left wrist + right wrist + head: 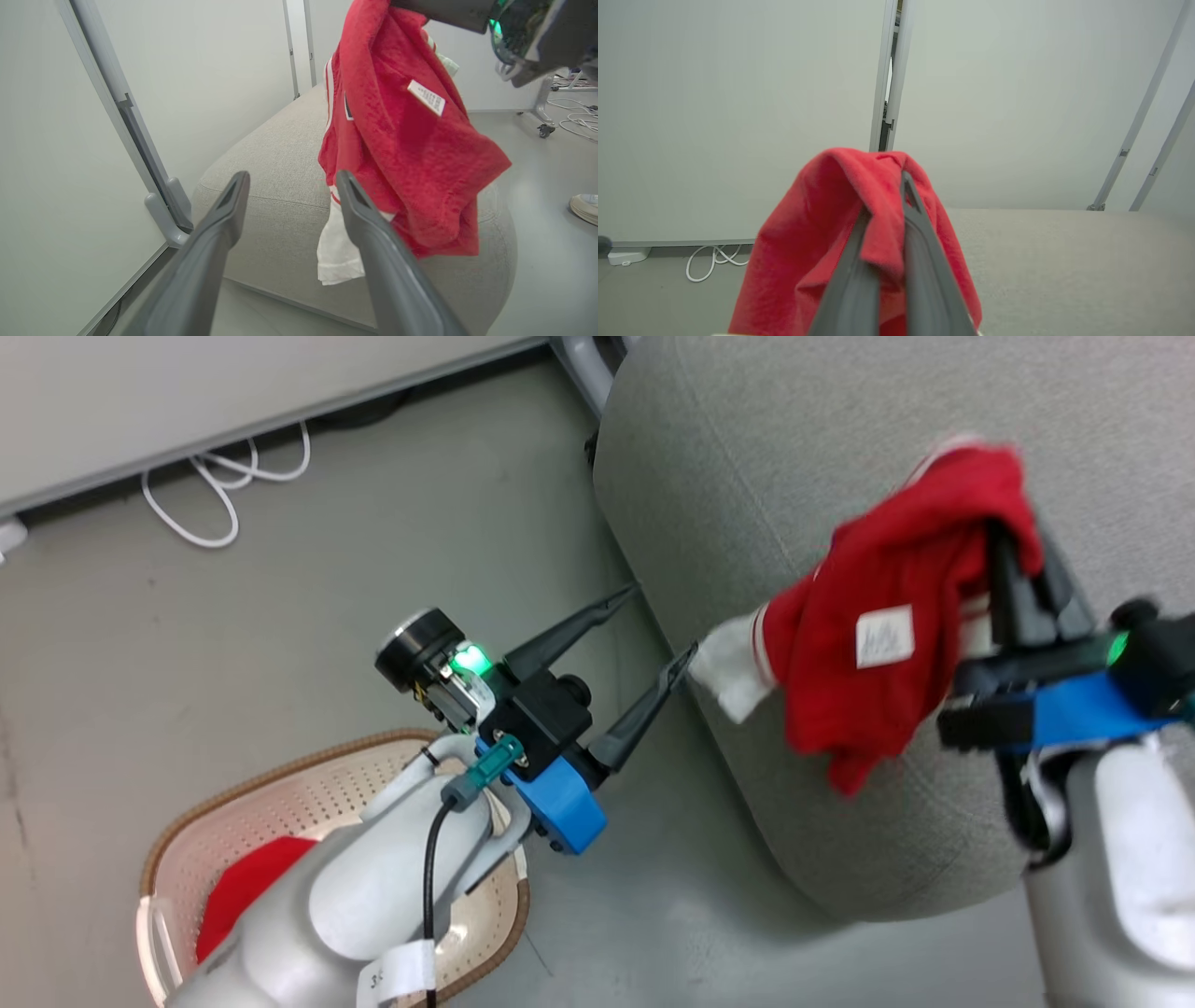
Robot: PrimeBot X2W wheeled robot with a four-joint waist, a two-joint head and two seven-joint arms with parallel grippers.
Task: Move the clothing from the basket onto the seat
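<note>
While aloft over the seat, clothing; in head view, basket too.

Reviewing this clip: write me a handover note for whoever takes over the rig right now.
Grippers: left gripper open and empty, by the edge of the seat; right gripper shut on a red garment.
Things: the garment hangs over the seat, not laid down. The basket is on the floor with more red clothing inside.
Done: one garment is out.
Left: release it on the seat, then fetch the rest.
</note>
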